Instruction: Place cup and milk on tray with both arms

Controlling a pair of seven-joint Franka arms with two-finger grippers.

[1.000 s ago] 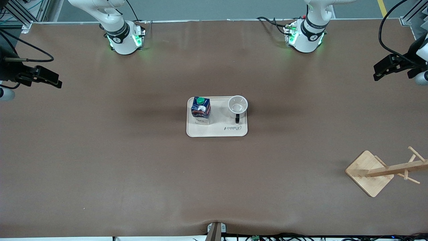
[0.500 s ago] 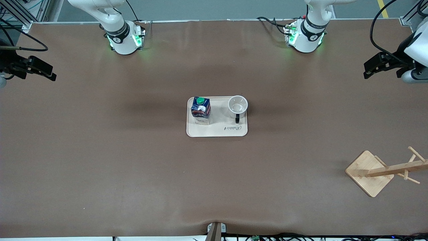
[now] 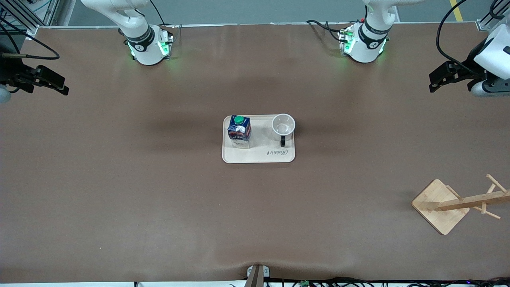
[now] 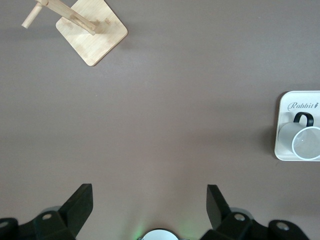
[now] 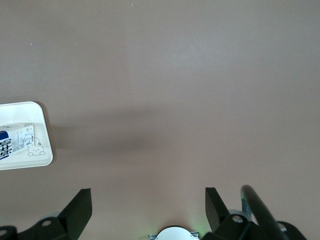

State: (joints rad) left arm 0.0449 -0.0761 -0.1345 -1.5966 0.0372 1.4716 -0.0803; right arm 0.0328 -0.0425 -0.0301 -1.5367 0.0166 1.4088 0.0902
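The cream tray [image 3: 259,156] lies at the table's middle. The blue milk carton [image 3: 239,131] with a green cap stands on it toward the right arm's end. The white cup [image 3: 283,125] with a black handle stands on it toward the left arm's end. My left gripper [image 3: 434,81] is open and empty, high over the table's left-arm end. My right gripper [image 3: 59,83] is open and empty, high over the right-arm end. The left wrist view shows the cup [image 4: 305,142] on the tray [image 4: 287,150]; the right wrist view shows the tray [image 5: 40,150] and carton [image 5: 15,140].
A wooden mug rack [image 3: 458,204] with a square base stands near the left arm's end, nearer the front camera; it also shows in the left wrist view [image 4: 90,30]. The two arm bases [image 3: 147,48] [image 3: 364,44] stand at the table's edge farthest from the front camera.
Both grippers have shifted slightly away from the front camera, over the table's ends. The cup, milk and tray have not moved.
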